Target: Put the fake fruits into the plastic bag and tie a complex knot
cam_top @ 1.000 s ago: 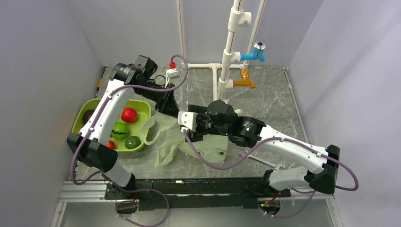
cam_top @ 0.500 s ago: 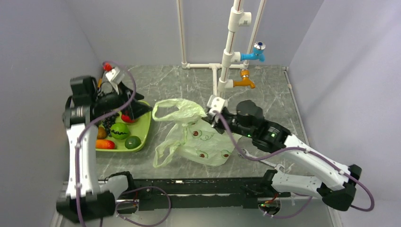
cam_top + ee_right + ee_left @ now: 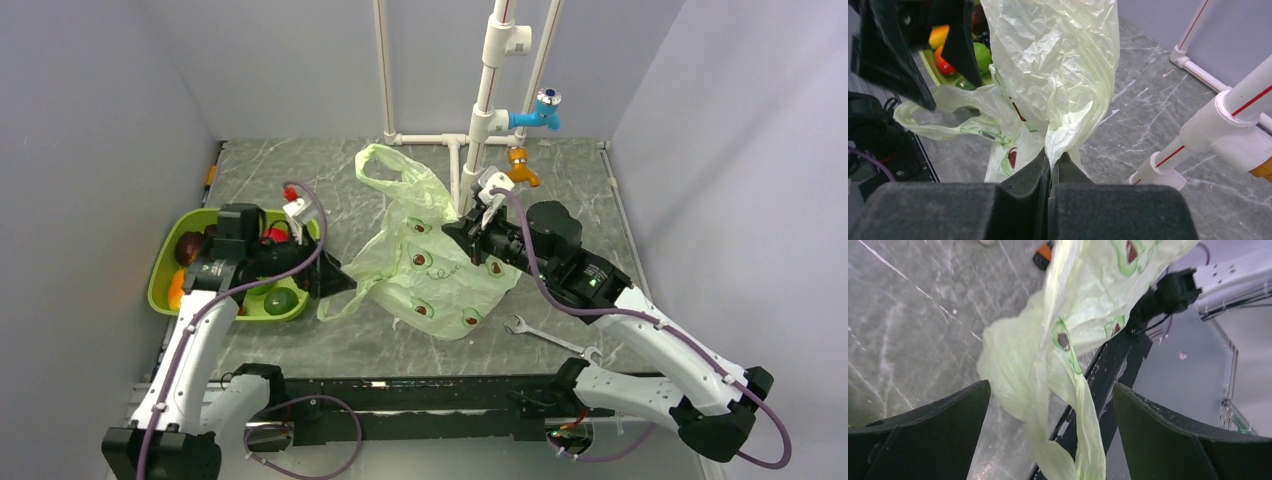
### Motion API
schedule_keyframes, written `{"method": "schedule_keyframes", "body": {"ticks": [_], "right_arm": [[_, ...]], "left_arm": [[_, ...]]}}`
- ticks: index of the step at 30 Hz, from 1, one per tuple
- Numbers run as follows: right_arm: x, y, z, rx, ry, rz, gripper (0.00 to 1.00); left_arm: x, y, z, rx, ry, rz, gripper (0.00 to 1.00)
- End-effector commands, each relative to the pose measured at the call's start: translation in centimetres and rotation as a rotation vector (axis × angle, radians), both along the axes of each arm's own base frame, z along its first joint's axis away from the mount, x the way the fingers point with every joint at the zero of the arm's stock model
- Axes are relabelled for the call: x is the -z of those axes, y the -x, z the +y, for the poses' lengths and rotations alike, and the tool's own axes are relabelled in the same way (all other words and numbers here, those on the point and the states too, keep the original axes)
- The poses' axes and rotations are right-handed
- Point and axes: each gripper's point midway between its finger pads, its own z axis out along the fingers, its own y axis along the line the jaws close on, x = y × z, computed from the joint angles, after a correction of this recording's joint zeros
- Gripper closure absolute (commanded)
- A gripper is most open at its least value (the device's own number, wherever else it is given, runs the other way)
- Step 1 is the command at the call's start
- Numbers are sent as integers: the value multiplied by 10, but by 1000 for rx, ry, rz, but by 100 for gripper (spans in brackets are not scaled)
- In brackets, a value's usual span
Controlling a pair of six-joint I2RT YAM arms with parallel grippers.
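Two arms are over the counter [image 3: 600,230], one at each side of the bag [image 3: 430,270].

Right fingers [image 3: 1050,172]: closed tight and pinching a gathered fold at the bag's upper right edge. The film rises from the pinch in a crumpled peak.

Bag: pale green, translucent, printed with avocado halves. It is lifted, with its lower part hanging above the counter. One loop handle stands up at the back. The other loop trails off the left side.

Left fingers [image 3: 335,280]: spread wide at the bag's left edge. In the wrist view the trailing loop hangs down between them, and neither finger is closed on it.

Fruits [image 3: 280,299]: lying in a lime-green tray [image 3: 160,275] left of the bag. Dark green, red, orange and maroon pieces are visible; the left arm covers part of the tray.

A wrench [image 3: 545,335] lies flat on the counter, right of the bag towards the near edge. A white pipe stand [image 3: 480,120] with one blue and one orange tap is behind the bag.
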Motion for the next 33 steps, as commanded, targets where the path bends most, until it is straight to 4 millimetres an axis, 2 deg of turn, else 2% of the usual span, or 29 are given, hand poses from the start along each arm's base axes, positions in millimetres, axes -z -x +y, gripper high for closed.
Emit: {"method": "schedule_keyframes", "body": {"ticks": [1,2,3,4,6,7,9,10,12,15,17,20,21,22,24,25,29,33], "right_arm": [[-32,-2,-2,29,-122,-31,100],[-35,-3,-5,38,-122,-38,100],[-38,-3,-11,52,-125,-49,100],[-40,-5,-17,70,-123,-61,100],[-39,-6,-32,106,-112,-77,100],[-36,-6,-39,123,-103,-71,100],[-23,-6,-55,148,-41,-80,100],[-16,-6,-64,171,-21,-74,100],[-1,-6,-79,205,27,-68,100],[19,-6,-91,224,84,-60,100],[33,-6,-90,212,109,-48,100],[47,7,-65,36,150,-11,100],[48,13,-57,-26,158,1,82],[44,20,-50,-96,168,4,53],[40,25,-43,-155,183,24,6],[36,26,-42,-165,189,27,1],[-6,29,-34,-203,126,-26,0],[-45,32,-17,-248,39,-73,0]], "left_arm": [[15,-14,-9,-100,-57,57,1],[21,-18,-9,-115,-74,91,1],[26,-18,-8,-109,-100,123,7],[31,-19,-5,-99,-134,160,17],[40,-21,5,-71,-223,200,51],[42,-25,15,-81,-244,222,70],[41,-40,50,-180,-236,253,93],[39,-45,65,-206,-240,241,100],[35,-46,82,-186,-303,194,100],[31,-45,90,-132,-376,124,100],[21,-41,80,-81,-323,98,100],[-2,-24,49,44,-172,94,100],[-7,-19,40,74,-130,100,100],[-10,-15,34,91,-108,99,100],[-12,-10,26,100,-97,100,100],[-14,-11,24,99,-88,86,100],[-23,-6,18,110,-99,39,100],[-35,0,10,143,-91,-6,100]]}}
